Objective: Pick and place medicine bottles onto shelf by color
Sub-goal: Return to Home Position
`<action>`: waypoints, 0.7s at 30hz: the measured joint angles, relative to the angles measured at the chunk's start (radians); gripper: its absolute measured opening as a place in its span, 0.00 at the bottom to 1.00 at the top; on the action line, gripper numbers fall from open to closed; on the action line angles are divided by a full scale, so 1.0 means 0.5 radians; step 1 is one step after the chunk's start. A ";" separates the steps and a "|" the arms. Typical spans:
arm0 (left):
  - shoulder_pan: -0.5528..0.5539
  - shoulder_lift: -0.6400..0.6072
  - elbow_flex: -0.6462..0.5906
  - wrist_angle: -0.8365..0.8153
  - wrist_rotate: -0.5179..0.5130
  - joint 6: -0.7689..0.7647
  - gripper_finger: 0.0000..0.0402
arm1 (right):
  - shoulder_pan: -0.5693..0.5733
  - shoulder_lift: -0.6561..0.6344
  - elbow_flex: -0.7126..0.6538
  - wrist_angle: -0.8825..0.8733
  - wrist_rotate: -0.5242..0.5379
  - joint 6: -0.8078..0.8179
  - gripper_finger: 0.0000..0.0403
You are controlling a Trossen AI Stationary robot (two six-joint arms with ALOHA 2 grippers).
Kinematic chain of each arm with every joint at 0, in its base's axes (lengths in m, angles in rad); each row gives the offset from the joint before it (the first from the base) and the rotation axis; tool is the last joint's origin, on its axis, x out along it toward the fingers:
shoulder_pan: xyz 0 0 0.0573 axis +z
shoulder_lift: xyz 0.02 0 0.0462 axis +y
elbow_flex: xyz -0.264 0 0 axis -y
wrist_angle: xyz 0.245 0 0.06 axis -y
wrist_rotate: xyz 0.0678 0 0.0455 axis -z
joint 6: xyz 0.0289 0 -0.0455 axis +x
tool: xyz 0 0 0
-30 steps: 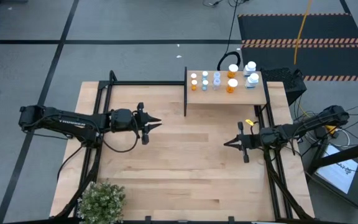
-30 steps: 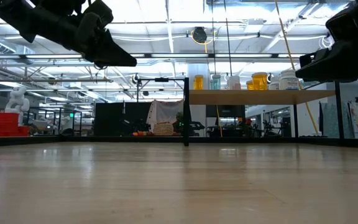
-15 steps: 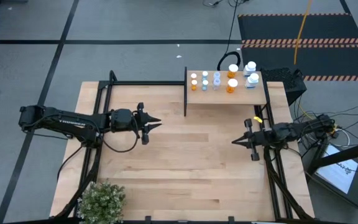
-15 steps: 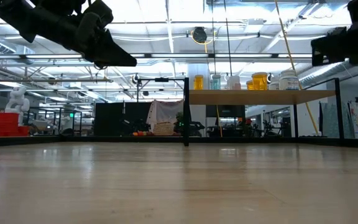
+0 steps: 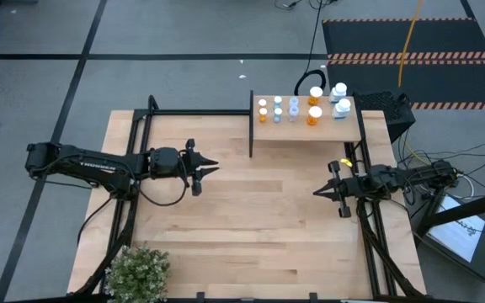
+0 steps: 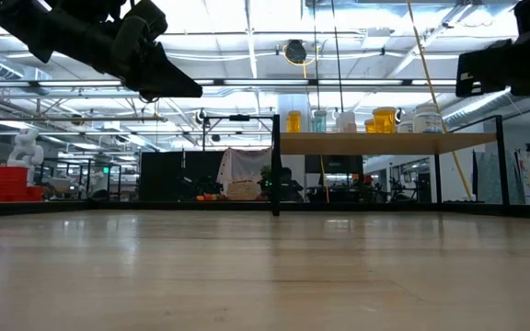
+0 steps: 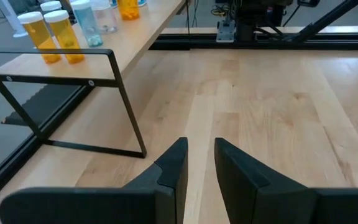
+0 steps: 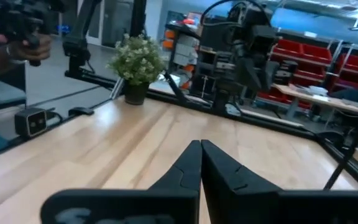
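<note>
- Right gripper (image 5: 316, 192), fingers pressed together, empty, hovers before the shelf's (image 5: 293, 131) right end.
- Left gripper (image 5: 215, 166), fingers slightly parted, empty, hovers beyond its left end.
- Bottles (image 5: 293, 107) stand on the shelf.

Ten white-capped medicine bottles (image 5: 293, 102) stand upright on the shelf (image 5: 297, 131), a raised light-wood panel with a thin black upright at one end. It is set at the far edge of the bench, toward its right side. Seen from above, the bottles are sorted in pairs by colour. Two small orange bottles (image 5: 263, 115) stand nearest the black upright, with two small pale-blue bottles (image 5: 278, 115) just beside them and two small clear bottles (image 5: 293, 112) next. Then come two larger orange bottles (image 5: 314, 116), and two larger pale bottles (image 5: 343, 107) at the far end. From bench level, they line the shelf top.
</note>
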 joint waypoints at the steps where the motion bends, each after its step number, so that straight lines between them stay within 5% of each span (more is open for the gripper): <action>1: -0.003 0.000 0.000 -0.001 -0.001 -0.008 0.20 | -0.020 0.001 0.000 -0.005 -0.028 -0.007 0.00; 21: -0.013 0.000 0.000 -0.003 -0.002 0.011 0.20 | -0.287 0.005 -0.005 -0.006 -0.141 0.008 0.00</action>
